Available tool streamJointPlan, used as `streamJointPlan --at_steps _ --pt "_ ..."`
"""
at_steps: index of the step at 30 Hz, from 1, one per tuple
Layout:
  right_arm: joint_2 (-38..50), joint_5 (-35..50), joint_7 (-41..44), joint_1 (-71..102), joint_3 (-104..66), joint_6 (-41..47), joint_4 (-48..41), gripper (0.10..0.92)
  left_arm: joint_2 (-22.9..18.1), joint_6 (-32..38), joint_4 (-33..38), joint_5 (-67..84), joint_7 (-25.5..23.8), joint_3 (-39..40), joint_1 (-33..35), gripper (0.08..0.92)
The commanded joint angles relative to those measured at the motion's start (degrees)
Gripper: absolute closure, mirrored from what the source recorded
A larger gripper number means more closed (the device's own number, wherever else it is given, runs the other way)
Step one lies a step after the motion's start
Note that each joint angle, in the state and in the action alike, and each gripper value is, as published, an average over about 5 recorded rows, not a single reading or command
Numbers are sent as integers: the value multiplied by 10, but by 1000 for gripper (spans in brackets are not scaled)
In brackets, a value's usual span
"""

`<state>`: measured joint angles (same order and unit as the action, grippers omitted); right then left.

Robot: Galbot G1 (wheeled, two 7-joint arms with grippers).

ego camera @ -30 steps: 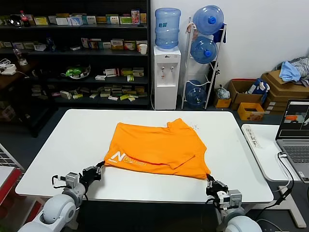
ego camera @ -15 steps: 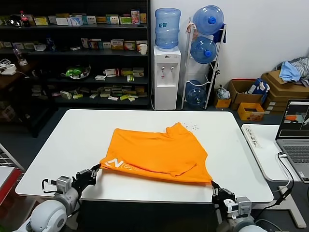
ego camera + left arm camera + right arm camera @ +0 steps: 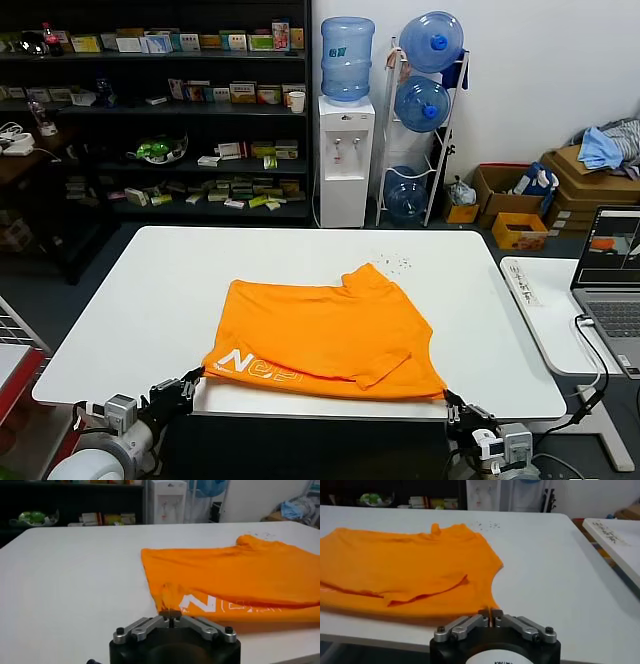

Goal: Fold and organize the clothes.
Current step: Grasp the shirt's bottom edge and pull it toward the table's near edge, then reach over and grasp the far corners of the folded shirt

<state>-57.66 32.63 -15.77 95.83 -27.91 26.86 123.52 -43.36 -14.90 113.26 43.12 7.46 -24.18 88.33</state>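
The orange T-shirt (image 3: 325,335) lies folded on the white table (image 3: 150,300), white lettering at its near left, nearly reaching the table's front edge. My left gripper (image 3: 195,376) is shut on the shirt's near left corner, just short of the front edge. In the left wrist view (image 3: 170,614) its jaws pinch the orange fabric (image 3: 235,575). My right gripper (image 3: 449,396) is shut on the near right corner, also just short of the front edge. In the right wrist view (image 3: 490,613) its jaws clamp a thin fold of the shirt (image 3: 405,567).
A laptop (image 3: 610,270) sits on a side table at the right. Shelves (image 3: 160,110), a water dispenser (image 3: 345,150) and spare bottles stand behind the table. Blue-grey clothes (image 3: 610,145) lie on cardboard boxes at the far right.
Both grippers have pulled back toward me, dragging the shirt nearer the front edge. The shirt now lies flatter.
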Motion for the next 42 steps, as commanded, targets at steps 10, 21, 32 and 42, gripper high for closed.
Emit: streamJointPlan --at_steps 10,21,32,42 --pt "49 93 -20 -308 52 -20 -76 429 28 40 -84 53 -18 42 -233 497" --pt "-170 15 4 -674 218 -51 -509 205 -110 47 -423 45 -79 260 -557 201" --pt "-241 21 28 -723 222 54 -662 203 -130 -21 -500 70 -85 286 -600 177" --pt "-257 -5 20 -715 227 94 -697 203 -132 -39 -500 68 -87 298 -598 177"
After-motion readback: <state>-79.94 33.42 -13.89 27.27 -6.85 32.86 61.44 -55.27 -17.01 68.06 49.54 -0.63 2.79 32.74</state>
